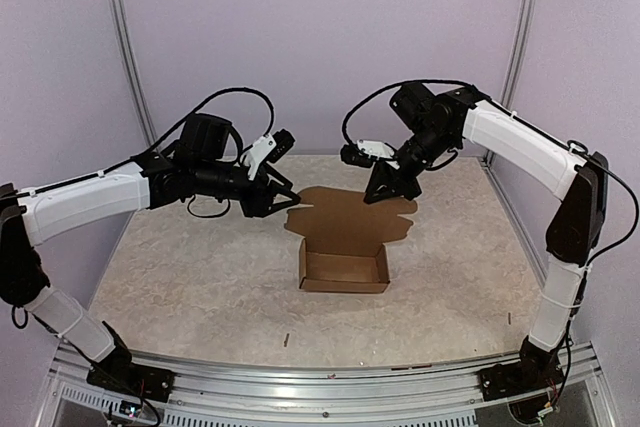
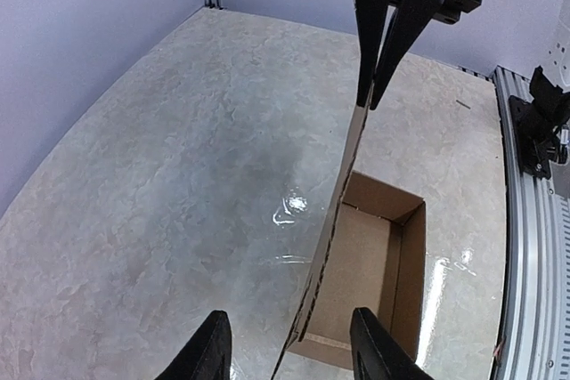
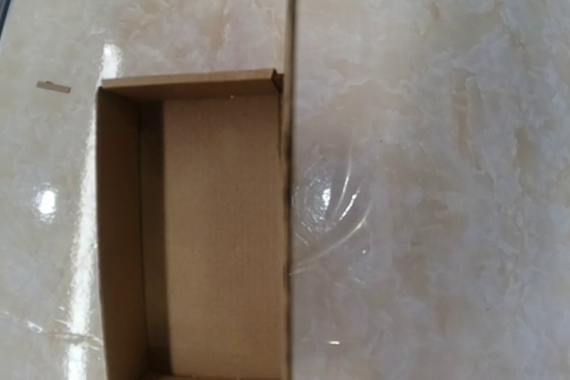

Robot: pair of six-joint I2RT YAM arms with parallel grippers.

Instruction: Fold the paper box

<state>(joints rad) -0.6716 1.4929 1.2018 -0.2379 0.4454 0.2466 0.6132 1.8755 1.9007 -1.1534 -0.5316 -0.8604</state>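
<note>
Matt brown cardboard paper box [image 1: 345, 269]; glossy, smooth marbled table [image 1: 200, 277]

Lilac walls [image 1: 320, 37], glossy marbled tabletop [image 1: 190, 277]

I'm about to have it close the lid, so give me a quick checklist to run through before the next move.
1. Right gripper shut on the top edge of the lid: ok.
2. Left gripper open, fingers either side of the lid: ok.
3. Paper box base standing with its walls up: ok.
4. Inside of the base free of loose objects: ok.
5. Lid's end tabs ready to tuck: cannot tell.
</note>
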